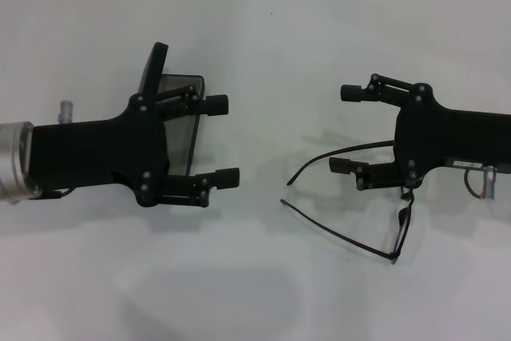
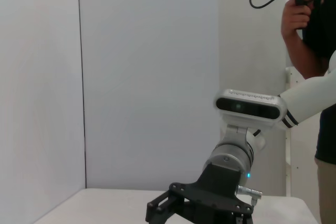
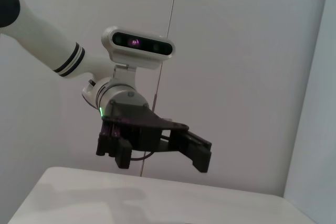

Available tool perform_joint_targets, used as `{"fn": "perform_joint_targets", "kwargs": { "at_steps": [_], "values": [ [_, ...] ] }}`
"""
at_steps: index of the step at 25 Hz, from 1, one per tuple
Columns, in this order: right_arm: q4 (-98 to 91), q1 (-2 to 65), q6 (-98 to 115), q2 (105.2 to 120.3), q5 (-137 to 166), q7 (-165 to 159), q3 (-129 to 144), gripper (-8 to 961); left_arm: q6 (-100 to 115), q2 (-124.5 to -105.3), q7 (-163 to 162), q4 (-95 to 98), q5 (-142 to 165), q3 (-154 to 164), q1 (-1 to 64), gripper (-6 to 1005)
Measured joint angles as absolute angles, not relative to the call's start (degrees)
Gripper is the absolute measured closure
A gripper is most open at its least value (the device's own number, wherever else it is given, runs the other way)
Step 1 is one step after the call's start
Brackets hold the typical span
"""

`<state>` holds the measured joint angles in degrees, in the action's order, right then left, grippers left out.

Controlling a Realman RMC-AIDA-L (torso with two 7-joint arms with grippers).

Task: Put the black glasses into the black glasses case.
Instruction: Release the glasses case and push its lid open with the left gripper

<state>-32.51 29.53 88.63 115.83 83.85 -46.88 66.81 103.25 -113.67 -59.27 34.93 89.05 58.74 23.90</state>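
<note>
Both grippers hover over the white table, facing one another with their fingers spread apart. Reaching in from the robot's left, the left gripper hangs over the black glasses case, which lies open beneath it: its dark lid stands up at the left side and the grey lining shows between the gripper's two fingers. Nothing sits between those fingers. Opposite it, the right gripper comes in from the robot's right, also wide open and gripping nothing, with its nearer finger well above the black glasses. They lie on the table under and beside that gripper, unfolded, the front of the frame close to the gripper's body and both thin temple arms stretching toward the left gripper, one running beneath the gap between the right gripper's fingers. Case and glasses are well apart. A person holding a camera stands beyond the table in the left wrist view.
</note>
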Motion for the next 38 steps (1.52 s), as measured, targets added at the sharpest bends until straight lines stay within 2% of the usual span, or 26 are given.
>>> {"fn": "perform_joint_targets", "kwargs": {
  "at_steps": [14, 17, 23, 26, 30, 38],
  "values": [
    [-31.8, 29.3, 88.4, 115.83, 83.8, -45.2, 66.8, 63, 99.9, -115.10, -64.3, 35.1, 89.1, 54.9, 24.1, 132],
    [-31.7, 29.2, 88.3, 115.83, 83.8, -44.9, 66.7, 63, 96.1, -115.29, -72.7, 36.2, 89.2, 50.7, 24.9, 136],
    [-31.4, 29.1, 88.3, 115.73, 83.8, -44.8, 66.5, 64, 84.8, -114.32, -99.0, 47.0, 97.1, 48.5, 25.3, 145],
    [-31.2, 28.8, 88.5, 115.68, 83.8, -44.8, 66.4, 64, 81.9, -114.59, -107.4, 53.1, 105.0, 48.5, 25.4, 150],
    [-31.2, 28.5, 88.7, 115.67, 83.8, -44.7, 66.4, 64, 79.2, -115.43, -116.1, 59.2, 115.7, 48.6, 25.4, 156],
    [-31.3, 28.9, 88.6, 115.84, 83.8, -44.7, 66.8, 64, 75.8, -118.79, -122.4, 60.2, 130.3, 48.9, 28.1, 168]
  ]
}}
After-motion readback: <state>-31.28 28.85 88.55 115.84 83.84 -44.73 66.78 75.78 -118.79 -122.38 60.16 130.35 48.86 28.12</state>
